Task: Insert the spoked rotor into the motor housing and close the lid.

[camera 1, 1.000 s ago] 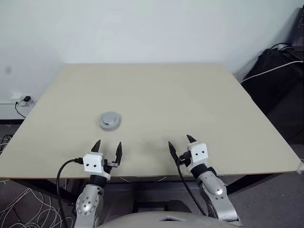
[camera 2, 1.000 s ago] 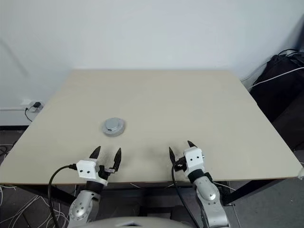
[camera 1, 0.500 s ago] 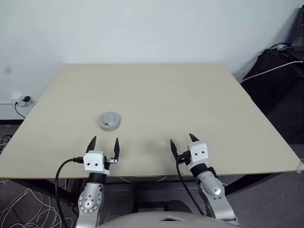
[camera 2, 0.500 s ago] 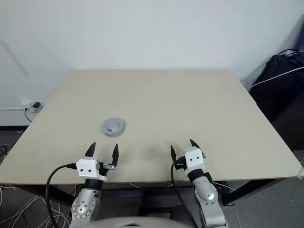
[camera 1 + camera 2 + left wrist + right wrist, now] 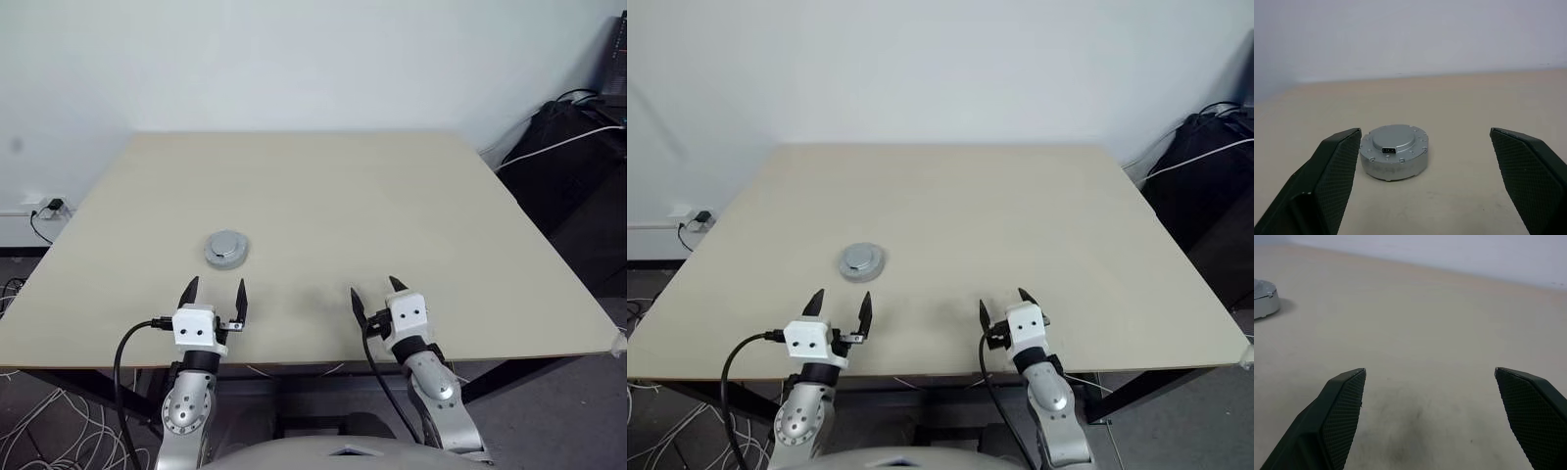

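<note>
A round silver-grey puck (image 5: pixel 227 249) stands on the left half of the beige table (image 5: pixel 411 206). Its top is the flat grey lid (image 5: pixel 1394 138) with a notched rim, lying on the motor housing (image 5: pixel 1392 167), whose silver wall shows below. The spoked rotor is hidden. My left gripper (image 5: pixel 217 287) hovers open at the table's near edge, pointing straight at the puck a short way in front of it. My right gripper (image 5: pixel 374 287) is open too, farther right over bare table, with the puck (image 5: pixel 1264 298) off to its side. Neither holds anything.
A pale wall rises behind the table. Black bags and cables (image 5: pixel 573 137) lie on the floor past the right edge. A wall socket with a plug (image 5: pixel 49 206) sits at the left, and loose white cables (image 5: pixel 49 431) lie on the floor beneath.
My left gripper has turned a little, so its fingers point straighter toward the puck instead of leaning right. The right gripper and the puck stay where they were.
</note>
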You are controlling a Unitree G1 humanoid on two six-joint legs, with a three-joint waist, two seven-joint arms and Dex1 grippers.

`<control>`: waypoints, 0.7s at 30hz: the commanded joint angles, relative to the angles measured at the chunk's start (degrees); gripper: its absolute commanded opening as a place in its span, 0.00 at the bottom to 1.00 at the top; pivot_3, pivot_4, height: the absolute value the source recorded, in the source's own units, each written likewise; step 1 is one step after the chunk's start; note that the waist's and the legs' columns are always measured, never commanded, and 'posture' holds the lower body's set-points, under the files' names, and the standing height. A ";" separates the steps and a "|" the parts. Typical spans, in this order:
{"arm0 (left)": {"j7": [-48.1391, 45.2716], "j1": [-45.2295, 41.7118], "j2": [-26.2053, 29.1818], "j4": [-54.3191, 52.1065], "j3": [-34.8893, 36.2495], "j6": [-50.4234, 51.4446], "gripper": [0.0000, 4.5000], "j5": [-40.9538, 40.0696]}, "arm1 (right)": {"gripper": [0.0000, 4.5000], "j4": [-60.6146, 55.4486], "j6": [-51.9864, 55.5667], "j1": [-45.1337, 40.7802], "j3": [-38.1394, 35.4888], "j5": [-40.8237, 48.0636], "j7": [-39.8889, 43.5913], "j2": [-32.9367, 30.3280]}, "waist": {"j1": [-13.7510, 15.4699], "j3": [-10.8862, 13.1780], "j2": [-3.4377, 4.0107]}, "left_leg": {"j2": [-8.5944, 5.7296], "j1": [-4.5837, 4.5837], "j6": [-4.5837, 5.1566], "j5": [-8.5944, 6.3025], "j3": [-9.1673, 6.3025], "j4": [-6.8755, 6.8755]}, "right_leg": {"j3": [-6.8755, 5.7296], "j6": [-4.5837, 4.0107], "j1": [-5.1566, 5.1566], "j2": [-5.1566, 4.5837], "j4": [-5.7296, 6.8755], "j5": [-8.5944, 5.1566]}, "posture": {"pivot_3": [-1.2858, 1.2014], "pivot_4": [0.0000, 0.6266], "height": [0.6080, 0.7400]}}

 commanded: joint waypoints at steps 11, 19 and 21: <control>-0.19 -1.88 0.70 1.97 0.63 -2.83 0.99 -0.98 | 1.00 -0.58 -0.19 -1.43 -0.26 -0.29 -0.17 0.24 | 0.13 -0.01 0.00 | 0.00 0.02 0.00 0.00 0.00 0.01 | 0.00 0.00 0.02 0.01 0.01 0.00 | 0.52 0.00 1.00; 0.12 -2.04 0.57 3.64 0.58 -4.21 0.99 -0.49 | 1.00 -0.60 -0.06 -1.17 -0.32 -0.24 -0.34 0.51 | 0.15 -0.01 0.00 | 0.00 0.03 0.00 0.00 0.00 0.01 | 0.00 0.00 0.03 0.01 0.01 0.00 | 0.52 0.00 1.00; 0.07 -2.18 0.66 4.31 0.69 -4.63 0.99 -0.54 | 1.00 -0.62 -0.10 -1.10 -0.30 -0.27 -0.34 0.54 | 0.16 -0.01 0.01 | 0.00 0.03 0.00 0.00 0.00 0.01 | 0.00 0.00 0.03 0.01 0.02 0.00 | 0.52 0.00 1.00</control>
